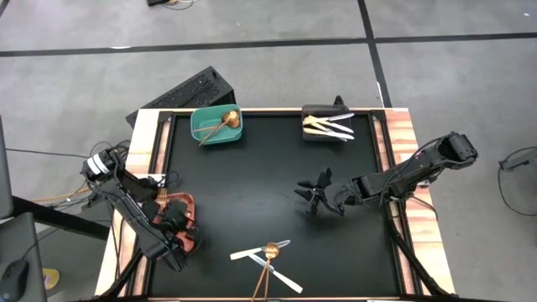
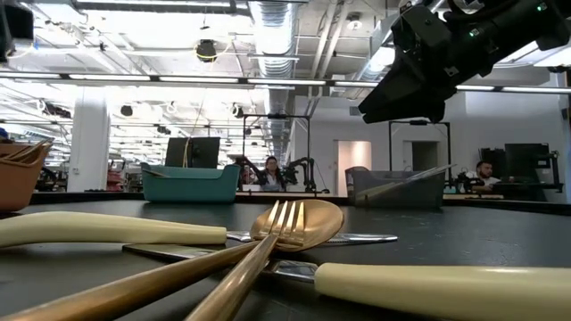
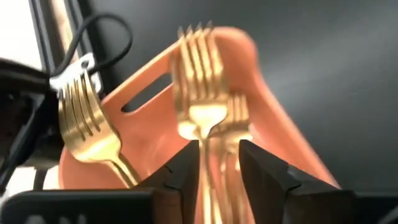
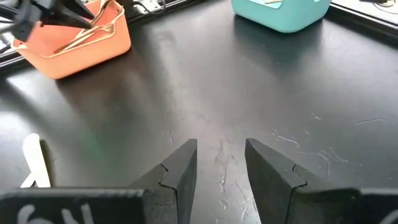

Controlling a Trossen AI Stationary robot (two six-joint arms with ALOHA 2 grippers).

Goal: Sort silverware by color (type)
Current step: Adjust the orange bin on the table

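Left claw (image 3: 217, 165) is down in the salmon bin (image 1: 186, 204) at the worktop's (image 1: 252, 184) left edge, fingers slightly parted around a gold fork (image 3: 199, 81) handle, more forks beside it. Right claw (image 4: 221, 165) hangs open and empty over the middle. Spoons sit in the teal bin (image 1: 205, 134), knives in the black bin (image 1: 315, 111), and a small pile of leftover silverware (image 1: 267, 260) lies near the front edge.

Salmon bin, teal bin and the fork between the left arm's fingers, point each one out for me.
salmon bin (image 4: 93, 50), right wrist view, on its front wall.
teal bin (image 1: 201, 132), high view, on its left rim.
gold fork (image 3: 198, 68), left wrist view, on its tines, above the fingers.
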